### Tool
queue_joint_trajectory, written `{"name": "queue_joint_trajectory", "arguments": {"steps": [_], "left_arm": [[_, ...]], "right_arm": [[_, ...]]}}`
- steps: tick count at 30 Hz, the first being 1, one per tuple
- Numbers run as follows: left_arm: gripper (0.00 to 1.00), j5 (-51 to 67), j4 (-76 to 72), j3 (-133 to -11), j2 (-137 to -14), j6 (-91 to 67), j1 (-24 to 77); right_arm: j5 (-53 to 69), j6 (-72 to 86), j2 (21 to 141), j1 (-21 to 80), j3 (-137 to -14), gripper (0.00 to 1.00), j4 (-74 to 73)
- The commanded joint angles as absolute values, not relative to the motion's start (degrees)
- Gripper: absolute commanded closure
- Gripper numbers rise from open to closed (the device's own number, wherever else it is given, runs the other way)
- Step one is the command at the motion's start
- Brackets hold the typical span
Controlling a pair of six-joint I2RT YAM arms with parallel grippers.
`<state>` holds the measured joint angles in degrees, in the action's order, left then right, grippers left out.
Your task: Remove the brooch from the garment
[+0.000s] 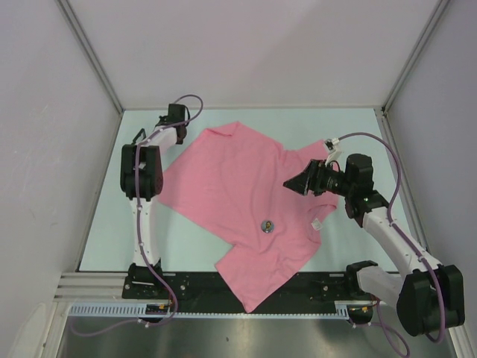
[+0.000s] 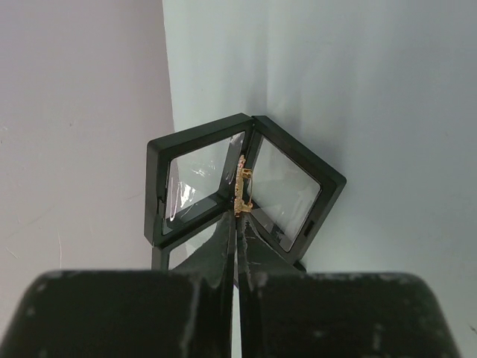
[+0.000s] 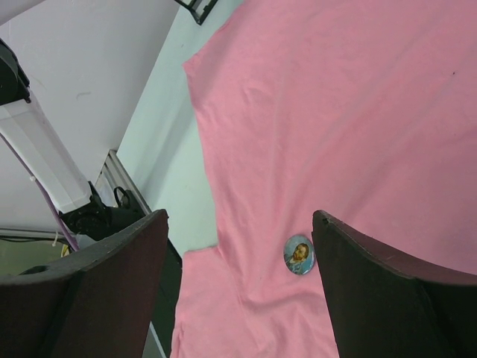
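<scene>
The garment (image 1: 238,186), a pink T-shirt, lies spread on the table with a small white label (image 1: 316,223). The brooch (image 1: 267,225), a round badge with a portrait, is pinned near its lower middle. My right gripper (image 1: 291,184) hovers open above the shirt's right side. In the right wrist view the brooch (image 3: 299,254) lies just inside the right finger (image 3: 373,291), with nothing held between the gripper's (image 3: 240,220) fingers. My left gripper (image 1: 168,119) is at the table's far left corner, off the shirt. In its own view the left gripper (image 2: 238,220) is shut, its tips at a small gold piece (image 2: 242,186).
An open black display box (image 2: 246,179) with clear film panes stands against the wall at the far left corner, the gold piece in its hinge gap. Its corner shows beyond the shirt (image 3: 197,7). White walls enclose the table; a black rail (image 1: 223,287) runs along the near edge.
</scene>
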<state>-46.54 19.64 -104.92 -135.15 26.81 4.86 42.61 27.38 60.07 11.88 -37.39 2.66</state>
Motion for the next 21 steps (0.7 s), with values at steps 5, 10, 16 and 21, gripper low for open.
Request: {"name": "queue_joint_trajectory", "arguments": {"steps": [5, 10, 16, 21], "left_arm": [[1.0, -46.7, 19.9, -106.7, -135.7, 25.5, 3.6], [0.99, -46.2, 20.0, -106.4, -135.7, 25.0, 3.2], [0.97, -46.1, 20.0, -106.2, -135.4, 24.8, 3.0], [0.96, -45.5, 20.5, -106.3, -135.8, 24.3, 2.8]], "right_arm": [[43.4, 27.5, 60.7, 11.6, -39.7, 0.18, 4.7], [43.5, 27.4, 60.9, 11.5, -39.7, 0.18, 4.6], [43.5, 27.5, 61.4, 11.5, -39.7, 0.18, 4.8], [43.7, 27.6, 61.4, 11.5, -39.8, 0.18, 5.0]]}}
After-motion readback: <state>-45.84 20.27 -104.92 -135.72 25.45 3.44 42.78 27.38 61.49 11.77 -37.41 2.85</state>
